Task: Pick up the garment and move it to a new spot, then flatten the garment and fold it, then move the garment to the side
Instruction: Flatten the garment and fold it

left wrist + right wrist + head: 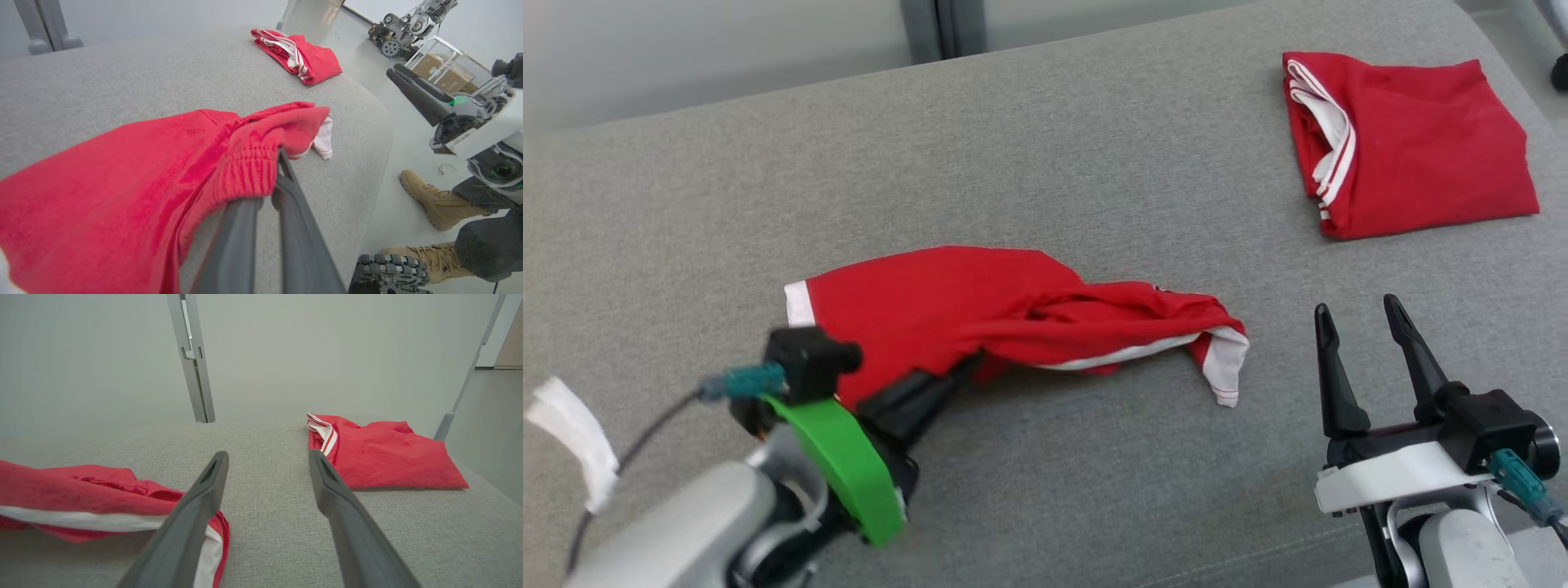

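Pinched together, the jaws of the left gripper (960,369) clamp the near edge of the crumpled red garment (980,302). In the left wrist view, cloth bunches over the two dark fingers (302,228). The garment lies in a long, twisted heap across the middle of the grey cushioned surface (1054,147). One white-trimmed end is beside the left gripper, and a white cuff trails at the other end, toward the robot's right. The right gripper (1357,306) sits near that cuff but apart from it, with its jaws spread wide around nothing. A second red garment (1413,147), folded square with white stripes at one edge, rests at the far right corner of the surface. Past the surface's edge, a person's tan boots (433,204) stand on the floor.
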